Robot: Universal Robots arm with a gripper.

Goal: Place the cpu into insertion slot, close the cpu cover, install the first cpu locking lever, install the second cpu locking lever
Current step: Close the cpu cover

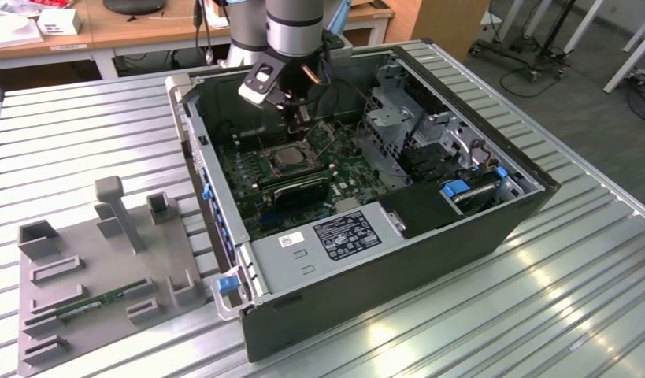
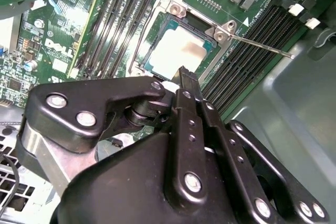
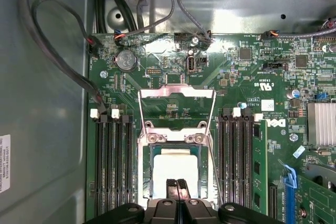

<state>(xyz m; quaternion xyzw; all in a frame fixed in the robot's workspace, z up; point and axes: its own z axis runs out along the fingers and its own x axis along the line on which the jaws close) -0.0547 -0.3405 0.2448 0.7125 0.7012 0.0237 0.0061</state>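
Down inside the open computer case point(image 1: 391, 303), near the middle of the motherboard point(image 3: 247, 82), we find the cpu point(image 3: 176, 163) lying flat in its socket, pale face up and square to the frame around it, so the first job looks done. Right over the chip's near edge sits the tool point(image 3: 177, 182), its two fingers pinched together with nothing between them. In the first wrist view the tips hang low above the chip, though we can't tell whether they touch it. Closed fingers make a narrow point, and we'd judge that suits nudging or pushing rather than grasping.

The cpu cover point(image 3: 157, 93) is not down yet: it's swung back on its hinges and lies open beyond the socket, toward the board's cabled edge, with green board showing through its cut-out centre. That leaves the chip exposed.

A thin locking lever point(image 2: 262, 45) stands free along one side of the socket, beside the memory slots point(image 2: 252, 69), unlatched so the cover can swing.

Out on the surface point(image 1: 574, 315), off the case's side at the exterior view's left, a grey fixture tray point(image 1: 91, 268) holds a green memory stick point(image 1: 101, 302), well apart from the action
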